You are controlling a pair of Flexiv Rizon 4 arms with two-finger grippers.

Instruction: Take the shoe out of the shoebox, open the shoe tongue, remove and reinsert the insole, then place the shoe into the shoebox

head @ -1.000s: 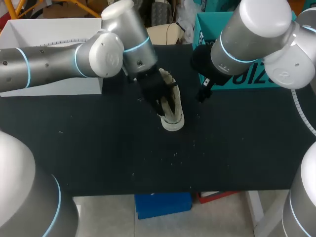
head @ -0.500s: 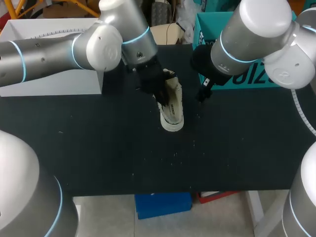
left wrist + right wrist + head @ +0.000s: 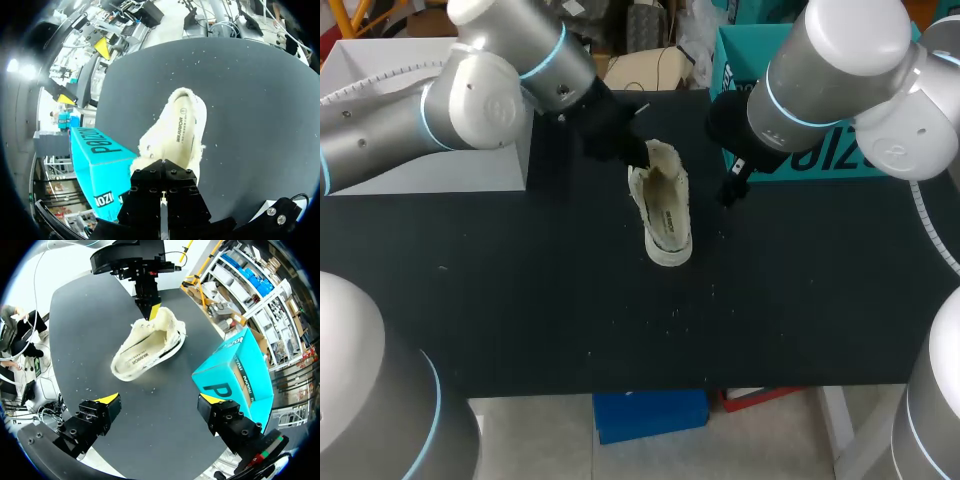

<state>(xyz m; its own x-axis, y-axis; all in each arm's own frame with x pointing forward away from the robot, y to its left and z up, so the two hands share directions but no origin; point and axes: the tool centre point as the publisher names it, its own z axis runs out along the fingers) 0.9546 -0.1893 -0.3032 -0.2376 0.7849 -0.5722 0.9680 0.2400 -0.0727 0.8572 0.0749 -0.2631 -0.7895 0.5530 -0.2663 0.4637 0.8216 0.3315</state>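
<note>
The cream shoe sits out on the black table, opening upward with the insole showing. The left gripper is at the shoe's toe end, its fingers pressed together with the tips by the opened tongue; I cannot tell whether they pinch the edge. The right gripper hovers beside the shoe, spread wide and holding nothing. The teal shoebox stands near the shoe, on the right gripper's side.
</note>
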